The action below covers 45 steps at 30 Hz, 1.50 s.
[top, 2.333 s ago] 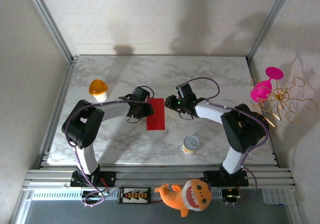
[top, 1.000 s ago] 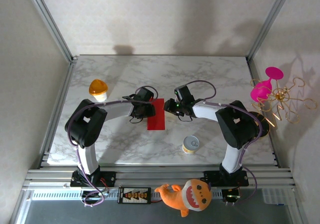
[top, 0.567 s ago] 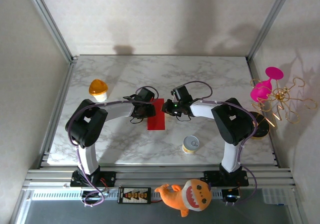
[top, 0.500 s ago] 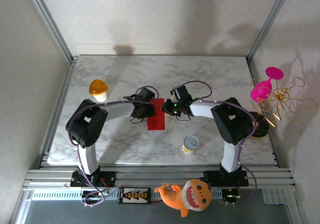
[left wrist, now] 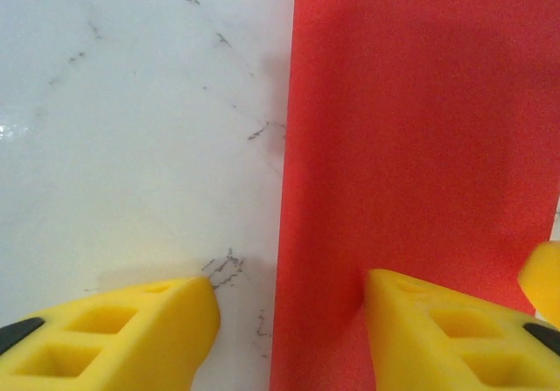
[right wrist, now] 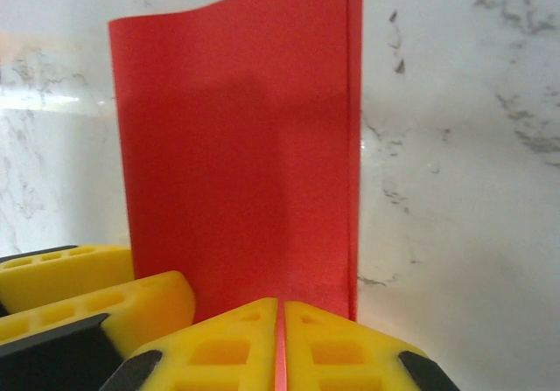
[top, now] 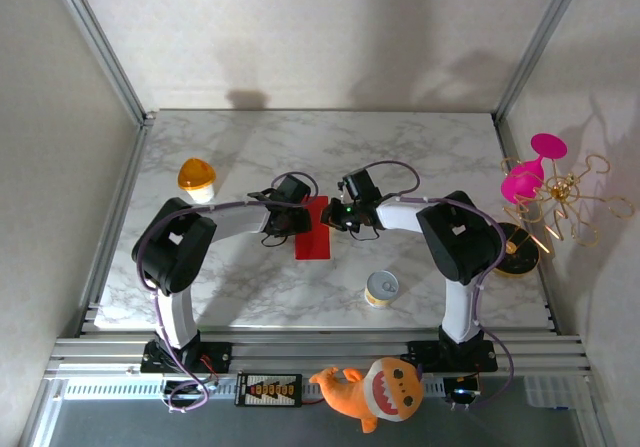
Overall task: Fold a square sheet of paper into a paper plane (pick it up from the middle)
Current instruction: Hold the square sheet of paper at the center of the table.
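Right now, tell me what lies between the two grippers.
The red paper, in the top view: the left gripper, open, straddles its left edge and the right gripper is shut on its right edge, as the wrist views show.

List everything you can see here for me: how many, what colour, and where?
paper: one, red, middle of table.
pot: one, orange top, left side of table.
tin: one, yellow, nearer and right of paper.
shark toy: one, orange, front rail.
goblet: one, pink, right edge.
wire ornament: one, gold, beside goblet.
table: one, white marble.
left gripper: yellow fingers, open, straddling paper's edge.
right gripper: yellow fingers, shut on paper's edge.
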Each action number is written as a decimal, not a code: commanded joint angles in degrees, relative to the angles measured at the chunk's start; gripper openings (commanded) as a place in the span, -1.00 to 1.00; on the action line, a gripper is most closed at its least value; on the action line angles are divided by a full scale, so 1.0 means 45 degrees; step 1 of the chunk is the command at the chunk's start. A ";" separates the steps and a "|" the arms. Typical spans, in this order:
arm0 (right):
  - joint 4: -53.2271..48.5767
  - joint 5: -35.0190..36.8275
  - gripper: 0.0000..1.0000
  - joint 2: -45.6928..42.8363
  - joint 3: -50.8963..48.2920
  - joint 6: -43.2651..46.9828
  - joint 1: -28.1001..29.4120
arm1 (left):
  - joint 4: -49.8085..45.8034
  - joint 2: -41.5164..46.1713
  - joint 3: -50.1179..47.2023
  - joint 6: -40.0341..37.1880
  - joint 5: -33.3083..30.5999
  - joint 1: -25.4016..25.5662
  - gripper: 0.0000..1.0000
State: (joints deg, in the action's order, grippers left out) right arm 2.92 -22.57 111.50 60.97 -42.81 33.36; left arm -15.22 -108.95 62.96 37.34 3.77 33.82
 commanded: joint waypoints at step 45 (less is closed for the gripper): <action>-0.2914 0.1871 -0.85 0.1413 0.0006 0.0577 -0.0041 | -0.0078 0.2061 0.0883 0.1257 0.2027 -0.0122 -0.16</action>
State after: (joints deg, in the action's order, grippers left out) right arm -1.21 -21.28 112.84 62.87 -41.10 33.36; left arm -19.46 -100.84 66.32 41.01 4.95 32.82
